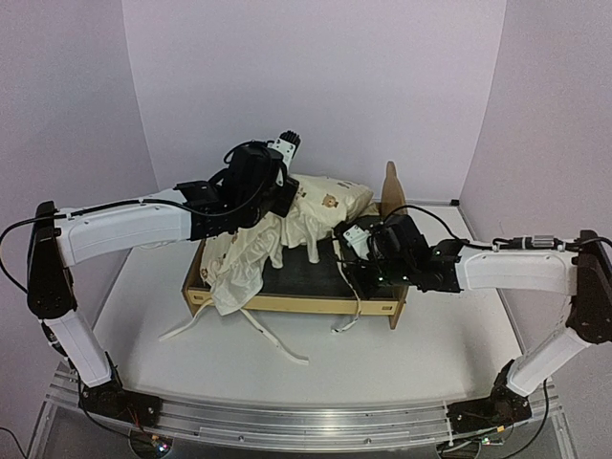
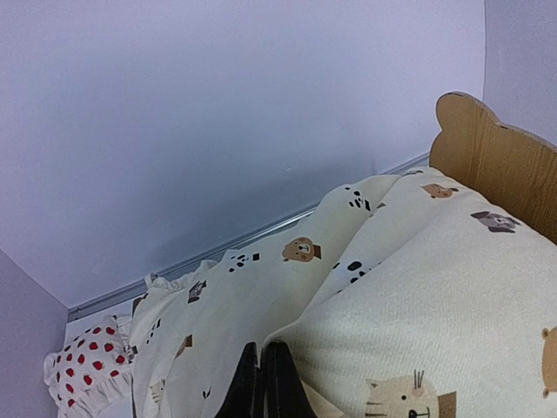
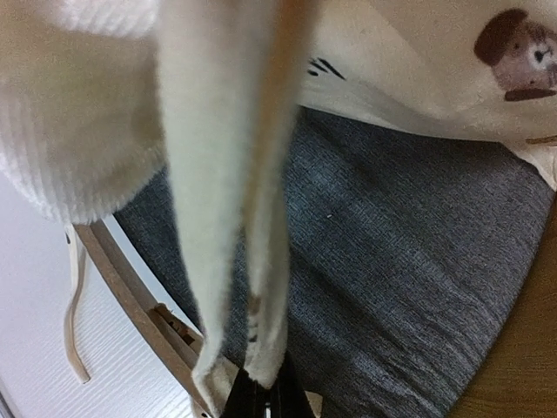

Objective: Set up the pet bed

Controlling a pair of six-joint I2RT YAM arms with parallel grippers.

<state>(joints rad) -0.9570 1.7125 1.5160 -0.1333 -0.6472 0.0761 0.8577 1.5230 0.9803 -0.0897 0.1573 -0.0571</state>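
The pet bed (image 1: 287, 304) stands mid-table; its plywood headboard (image 1: 391, 186) is at the far right and part of its grey felt base (image 1: 306, 277) is bare. A cream animal-print cover (image 1: 249, 253) is heaped over the bed's left and back. My left gripper (image 1: 287, 203) is over the bed's far side, its black fingers (image 2: 277, 387) shut on a fold of the cover (image 2: 261, 296). My right gripper (image 1: 347, 251) hangs over the grey base (image 3: 418, 261), shut on two cream strips of the cover (image 3: 218, 174) that run up from its tips (image 3: 261, 401).
A white pillow with red strawberries (image 2: 87, 366) lies beyond the cover near the back wall. Loose cream ties (image 1: 277, 339) trail on the table in front of the bed. The bed's side rail (image 3: 130, 296) runs on the near side of my right fingers.
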